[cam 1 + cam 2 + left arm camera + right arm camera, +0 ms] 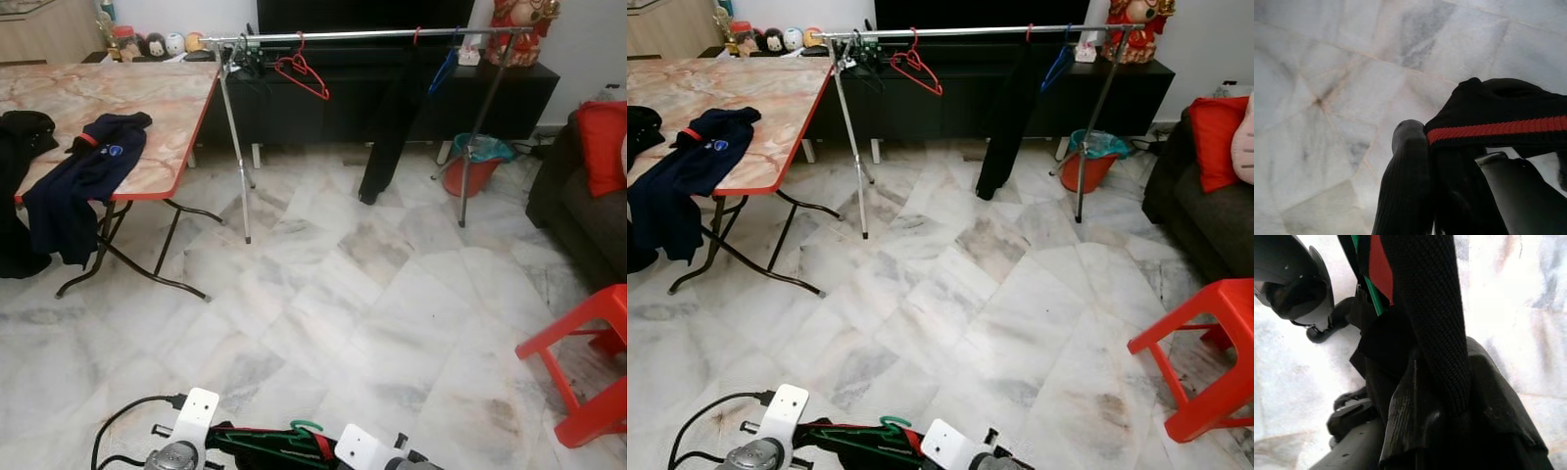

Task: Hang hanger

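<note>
A black garment with a red stripe (257, 441) hangs on a green hanger (306, 428) low in front of me, held between both arms above the marble floor. My left gripper (1449, 152) is shut on the garment's striped edge. My right gripper (1449, 362) is shut on the garment beside the green hanger wire (1369, 289). Far ahead stands a metal clothes rail (362, 36) carrying a red hanger (302, 73), a blue hanger (443, 69) and black trousers (392, 127).
A folding marble-top table (147, 98) with a navy garment (88, 166) draped over its edge stands at the left. A red plastic stool (588, 362) and a dark sofa (578, 220) are at the right. A red bucket (477, 162) sits by the rail's right leg.
</note>
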You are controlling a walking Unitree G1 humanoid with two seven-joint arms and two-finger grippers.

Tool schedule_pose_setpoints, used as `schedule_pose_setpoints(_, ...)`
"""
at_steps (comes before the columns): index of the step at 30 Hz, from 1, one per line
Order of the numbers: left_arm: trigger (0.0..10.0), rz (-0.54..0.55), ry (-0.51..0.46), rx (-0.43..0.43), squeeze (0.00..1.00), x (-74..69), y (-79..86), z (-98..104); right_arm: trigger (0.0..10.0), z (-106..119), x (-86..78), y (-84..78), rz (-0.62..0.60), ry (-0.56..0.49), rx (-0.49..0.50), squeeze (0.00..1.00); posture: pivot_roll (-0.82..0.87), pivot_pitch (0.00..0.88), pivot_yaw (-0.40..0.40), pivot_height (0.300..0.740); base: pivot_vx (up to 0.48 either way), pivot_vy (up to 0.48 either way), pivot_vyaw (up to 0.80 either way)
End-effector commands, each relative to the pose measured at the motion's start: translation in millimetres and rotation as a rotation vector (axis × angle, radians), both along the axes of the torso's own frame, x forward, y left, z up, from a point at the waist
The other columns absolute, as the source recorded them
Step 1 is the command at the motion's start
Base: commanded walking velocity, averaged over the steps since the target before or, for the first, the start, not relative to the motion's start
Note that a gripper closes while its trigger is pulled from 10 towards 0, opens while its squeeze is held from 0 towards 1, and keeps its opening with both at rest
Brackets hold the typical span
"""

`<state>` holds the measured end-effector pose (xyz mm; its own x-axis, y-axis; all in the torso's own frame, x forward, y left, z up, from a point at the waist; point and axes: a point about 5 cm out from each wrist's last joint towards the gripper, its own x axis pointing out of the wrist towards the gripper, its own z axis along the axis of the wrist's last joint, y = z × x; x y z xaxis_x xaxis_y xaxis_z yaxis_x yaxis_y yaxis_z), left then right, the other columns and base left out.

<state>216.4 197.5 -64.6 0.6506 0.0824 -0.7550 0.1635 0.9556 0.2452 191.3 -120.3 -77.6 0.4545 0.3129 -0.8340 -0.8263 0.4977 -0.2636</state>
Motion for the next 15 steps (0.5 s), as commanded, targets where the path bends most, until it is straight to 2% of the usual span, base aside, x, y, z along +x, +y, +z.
schedule_pose_setpoints(1,10.0,0.112,0.010,0.149,0.00,-6.2,35.0,3.2,10.0,10.5,3.1,-123.0,-0.298,0.194,-0.314,0.00,0.09,0.000,-0.011,0.740,0.000,0.000,0.00)
schedule_pose_setpoints(9,10.0,0.063,0.068,0.200,0.00,-7.9,36.0,1.6,10.0,12.2,6.6,-123.5,-0.233,0.163,-0.369,0.00,0.08,0.000,-0.007,0.740,0.000,0.000,0.00)
schedule_pose_setpoints(14,10.0,0.023,0.107,0.217,0.00,-8.8,36.1,0.6,10.0,12.2,6.8,-123.2,-0.239,0.147,-0.359,0.00,0.07,0.000,-0.004,0.740,0.000,0.000,0.00)
schedule_pose_setpoints(15,10.0,-0.008,0.130,0.216,0.00,-9.3,35.5,0.0,10.0,11.5,5.9,-122.0,-0.268,0.147,-0.318,0.00,0.07,0.000,-0.001,0.740,0.000,0.000,0.00)
